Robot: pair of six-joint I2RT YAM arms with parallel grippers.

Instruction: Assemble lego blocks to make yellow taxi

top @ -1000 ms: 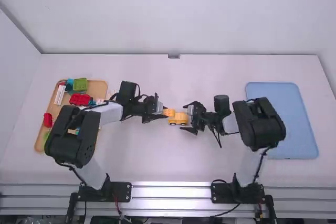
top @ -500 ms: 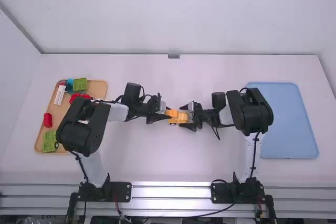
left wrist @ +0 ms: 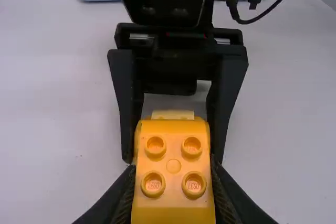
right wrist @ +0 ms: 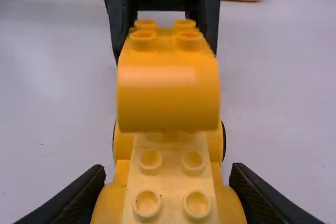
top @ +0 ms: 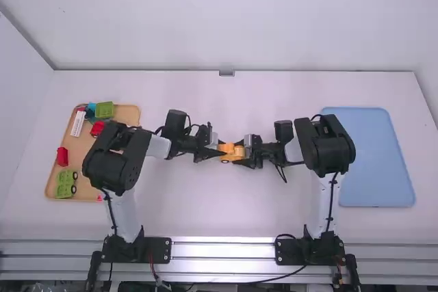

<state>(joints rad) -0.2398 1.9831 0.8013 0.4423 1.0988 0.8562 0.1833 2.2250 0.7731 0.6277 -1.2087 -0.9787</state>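
Sitting at the far left of the bench [top: 205, 217], wooden tray [top: 80, 143] holds loose parts, among them a red block [top: 62, 156] and green blocks [top: 66, 184]. Next, left pincer [left wrist: 173, 174] pinches the curved yellow block [right wrist: 168, 93] by its sides, over the far end of the wheeled yellow base [right wrist: 170, 184]; from where I stand, cannot tell if seated. Right pincer [right wrist: 168, 172] grips that base at mid-bench. Far right: blue tray [top: 369, 158].

Progress, my judgement: body largely built; block to be pressed home, perhaps a roof piece after. Finished taxi possibly meant for blue tray.

Room: bench edges well apart from the work, open surface in front and behind. Tight spot is between the pincers; little slack there.
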